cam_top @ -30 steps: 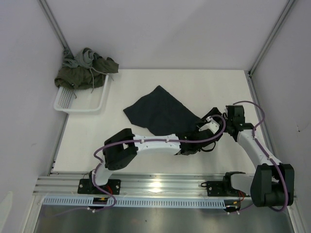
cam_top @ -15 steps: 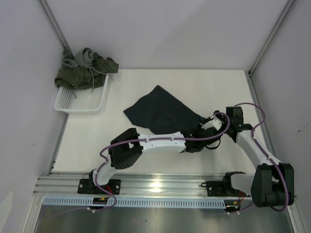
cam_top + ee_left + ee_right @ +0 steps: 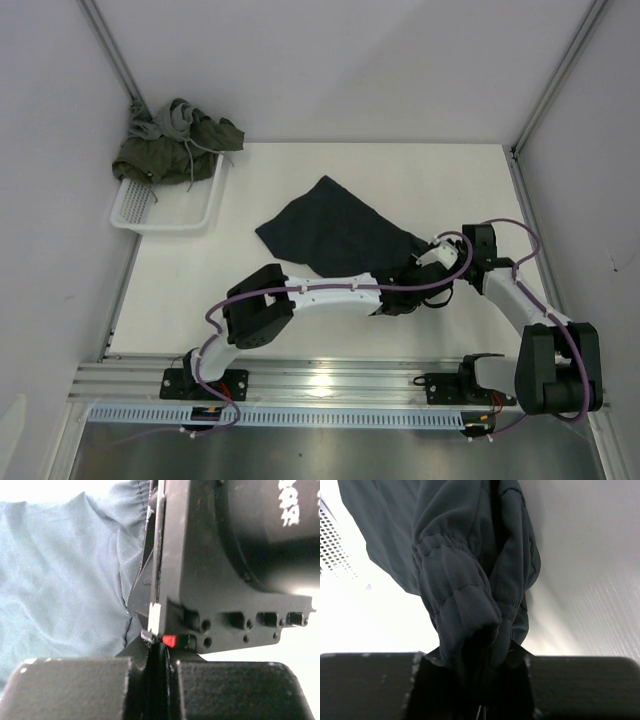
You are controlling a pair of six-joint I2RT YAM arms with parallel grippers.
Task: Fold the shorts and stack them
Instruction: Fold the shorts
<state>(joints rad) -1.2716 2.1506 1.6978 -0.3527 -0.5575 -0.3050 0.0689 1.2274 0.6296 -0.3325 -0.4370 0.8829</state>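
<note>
White table [image 3: 400, 180]: one navy shorts [image 3: 330, 230], one basket [image 3: 175, 208]

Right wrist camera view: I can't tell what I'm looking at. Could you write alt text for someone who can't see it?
Close-up of dark navy shorts, their gathered waistband bunched and pinched in the robot's right claw, whose two black fingers fill the bottom edge. Behind the cloth lies the white table.

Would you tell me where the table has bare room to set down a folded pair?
Bare table lies between the navy shorts and the far right corner, and between the basket and the left arm's elbow. It is crowded where the left gripper and right gripper meet on the shorts.
</note>
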